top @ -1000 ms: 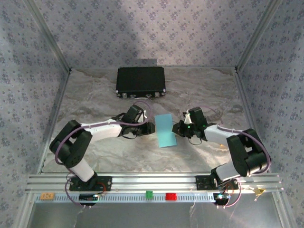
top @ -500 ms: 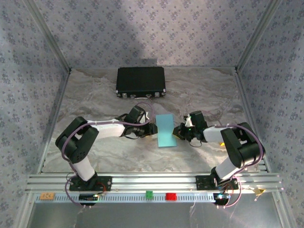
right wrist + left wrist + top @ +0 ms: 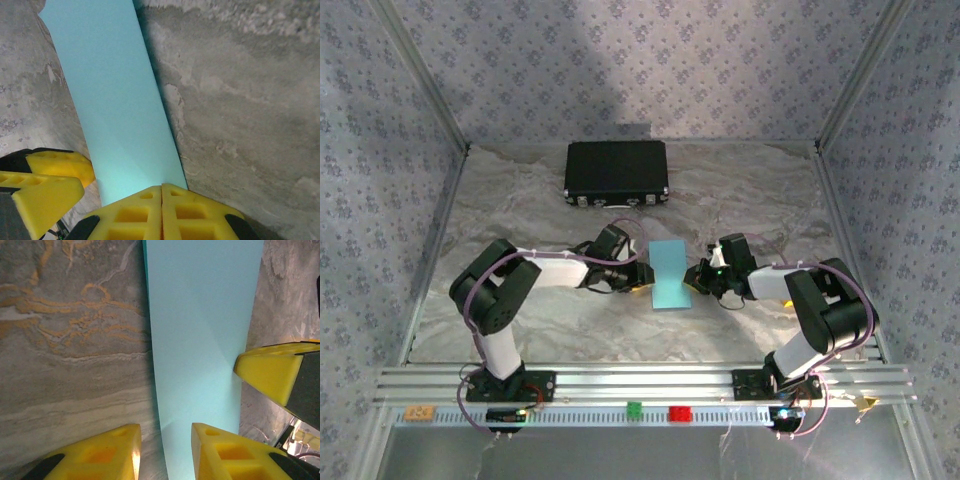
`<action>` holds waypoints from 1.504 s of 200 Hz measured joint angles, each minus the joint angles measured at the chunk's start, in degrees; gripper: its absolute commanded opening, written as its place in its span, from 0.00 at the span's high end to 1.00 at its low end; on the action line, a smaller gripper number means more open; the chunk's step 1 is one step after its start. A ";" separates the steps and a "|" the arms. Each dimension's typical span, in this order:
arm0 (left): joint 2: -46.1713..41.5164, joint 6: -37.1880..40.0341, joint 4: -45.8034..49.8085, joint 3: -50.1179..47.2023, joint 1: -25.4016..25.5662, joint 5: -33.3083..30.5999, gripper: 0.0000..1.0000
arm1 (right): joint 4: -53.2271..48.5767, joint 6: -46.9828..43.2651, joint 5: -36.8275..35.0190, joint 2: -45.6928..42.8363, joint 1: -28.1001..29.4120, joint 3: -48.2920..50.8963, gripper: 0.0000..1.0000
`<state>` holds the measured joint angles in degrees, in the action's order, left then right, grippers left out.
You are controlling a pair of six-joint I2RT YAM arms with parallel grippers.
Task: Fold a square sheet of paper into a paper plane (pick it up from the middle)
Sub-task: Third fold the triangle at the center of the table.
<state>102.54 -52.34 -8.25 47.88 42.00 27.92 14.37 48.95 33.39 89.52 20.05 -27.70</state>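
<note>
The rectangular sheet of paper point(image 3: 669, 275) is light blue and lies on the marbled table between my two grippers, its long edges slightly lifted. My left gripper point(image 3: 638, 275) is at its left side. In the left wrist view that gripper point(image 3: 165, 435) is open: the paper's point(image 3: 200, 340) left edge runs through the gap, and one yellow finger point(image 3: 225, 455) is over the sheet. My right gripper point(image 3: 698, 278) is at the sheet's right edge. In the right wrist view it point(image 3: 161, 189) is shut, its tips resting on the right edge of the paper point(image 3: 110, 100).
A black rectangular case point(image 3: 616, 172) stands at the back of the table. Small green point(image 3: 634, 408), red point(image 3: 678, 412) and orange point(image 3: 418, 411) blocks sit on the front rail. Patterned walls close in the left, right and back sides.
The left arm's elbow has swung inward and its gripper has edged up to the paper's left side. The right arm folded lower early on, then held still. The paper stayed in place.
</note>
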 measured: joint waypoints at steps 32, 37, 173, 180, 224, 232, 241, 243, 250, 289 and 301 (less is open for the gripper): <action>1.09 -0.81 -1.79 0.11 0.02 1.36 0.73 | 0.24 0.20 -0.02 0.00 0.00 0.13 0.92; 1.11 -0.94 -1.86 0.11 0.02 1.53 0.73 | 0.31 0.20 -0.02 -0.02 0.00 0.15 0.92; 1.90 -2.25 -3.10 0.63 0.02 2.54 0.78 | 0.87 0.20 -0.13 -0.15 0.00 0.46 0.92; 1.90 -2.25 -3.19 0.61 0.02 2.54 0.79 | 0.87 0.20 -0.13 -0.15 0.00 0.46 0.92; 1.88 -2.43 -3.61 0.61 0.02 2.51 0.89 | 0.92 0.22 -0.11 -0.17 0.00 0.50 0.90; 1.88 -2.67 -3.58 0.63 0.02 2.49 0.94 | 1.07 0.39 -0.11 -0.24 0.00 0.57 0.88; 1.88 -2.75 -3.58 0.61 0.02 2.49 0.98 | 1.51 0.61 -0.04 -0.39 0.07 0.74 0.85; 1.88 -2.51 -3.61 0.61 0.02 2.49 0.98 | 1.79 0.57 0.04 -0.44 0.09 0.85 0.84; 1.88 -2.69 -3.63 0.61 0.02 2.47 0.99 | 2.51 0.76 0.09 -0.72 0.13 1.25 0.82; 1.03 -2.84 -3.48 0.61 0.02 1.75 1.00 | 3.37 1.01 -0.33 -4.20 1.11 3.13 0.69; 0.20 -2.84 -3.30 0.57 0.00 1.66 1.00 | 1.97 0.74 -0.98 -6.16 1.49 3.21 0.64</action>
<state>102.74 -55.18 -11.55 48.45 42.00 29.58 16.34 49.69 32.40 83.35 21.54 -24.49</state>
